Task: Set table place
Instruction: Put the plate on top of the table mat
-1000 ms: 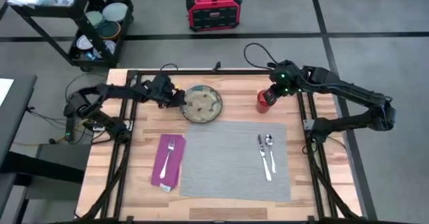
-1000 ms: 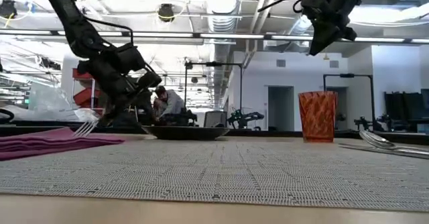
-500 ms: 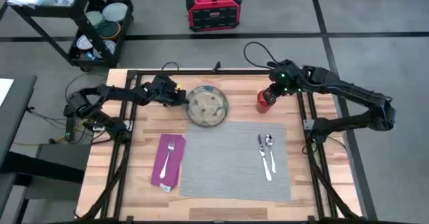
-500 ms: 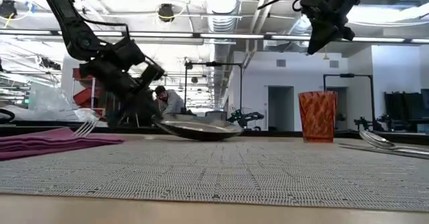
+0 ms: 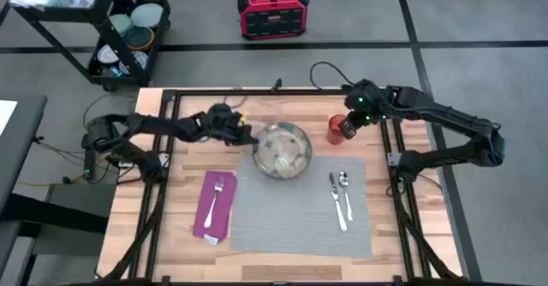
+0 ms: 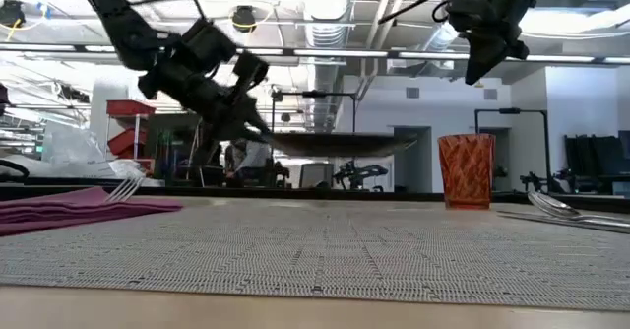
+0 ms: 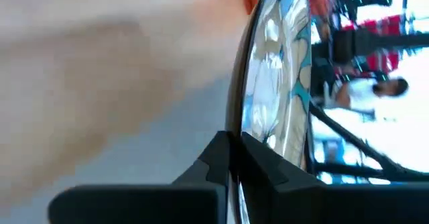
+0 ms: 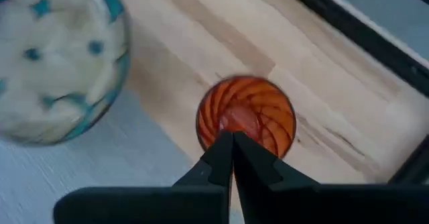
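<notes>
The grey woven mat (image 5: 300, 203) lies on the near half of the desk (image 5: 184, 202), flat and square to its edge. Just beside the mat's left edge lies the magenta napkin (image 5: 212, 206), with the fork (image 5: 217, 192) resting on it lengthwise. On the right part of the mat lie the knife (image 5: 336, 201) and the spoon (image 5: 345, 192), side by side and nearly parallel. Farther back, the plate (image 5: 282, 149) is off the surface: the low view shows it level in the air, clear above the mat, and the high view places it over the mat's far edge, towards the middle. The left gripper (image 5: 246, 134) is clamped on the plate's left rim, its fingers (image 7: 221, 158) pinched onto the rim edge in the left wrist view. Beyond the mat's far right corner the orange-red cup (image 5: 336, 129) stands upright on bare wood. The right gripper (image 5: 351, 125) hangs above the cup, apart from it in the low view, fingers (image 8: 231, 158) pressed together and apparently empty, though the wrist view is partly filled by the fingers themselves. Behind the desk stand a black shelf cart (image 5: 103, 29) and a red box (image 5: 272, 10) on the floor.
</notes>
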Robot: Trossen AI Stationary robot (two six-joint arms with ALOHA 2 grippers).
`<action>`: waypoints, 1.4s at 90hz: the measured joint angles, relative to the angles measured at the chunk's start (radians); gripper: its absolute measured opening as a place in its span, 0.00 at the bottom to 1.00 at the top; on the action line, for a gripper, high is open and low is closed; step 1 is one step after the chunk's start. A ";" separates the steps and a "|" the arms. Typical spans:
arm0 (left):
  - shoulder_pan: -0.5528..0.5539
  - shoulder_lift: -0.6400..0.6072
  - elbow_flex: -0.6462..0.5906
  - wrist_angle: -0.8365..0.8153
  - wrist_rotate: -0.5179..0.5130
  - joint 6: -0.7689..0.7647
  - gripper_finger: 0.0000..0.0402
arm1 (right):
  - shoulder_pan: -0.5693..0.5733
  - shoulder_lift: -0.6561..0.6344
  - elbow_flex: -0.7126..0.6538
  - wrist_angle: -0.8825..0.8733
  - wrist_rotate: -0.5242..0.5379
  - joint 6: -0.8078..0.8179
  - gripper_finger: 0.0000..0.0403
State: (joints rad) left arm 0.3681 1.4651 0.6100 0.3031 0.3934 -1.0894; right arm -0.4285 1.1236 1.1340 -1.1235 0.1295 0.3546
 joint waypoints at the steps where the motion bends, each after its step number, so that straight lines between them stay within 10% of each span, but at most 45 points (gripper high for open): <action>1: -0.013 0.000 0.002 0.000 -0.005 -0.006 0.00 | 0.005 -0.002 -0.001 -0.009 0.000 0.002 0.00; 63: -0.403 0.066 0.010 -0.044 -0.270 -0.206 0.00 | 0.427 -0.206 -0.335 0.128 -0.002 0.378 0.00; 91: -0.452 0.240 0.079 0.069 -0.262 -0.278 0.01 | 0.459 -0.209 -0.360 0.134 0.004 0.398 0.00; 126: -0.417 0.146 0.097 0.017 -0.265 -0.206 0.20 | 0.415 -0.209 -0.360 0.143 0.072 0.351 0.00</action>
State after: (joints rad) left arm -0.0491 1.6114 0.7068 0.3204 0.1284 -1.2953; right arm -0.0135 0.9150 0.7742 -0.9804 0.2010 0.7059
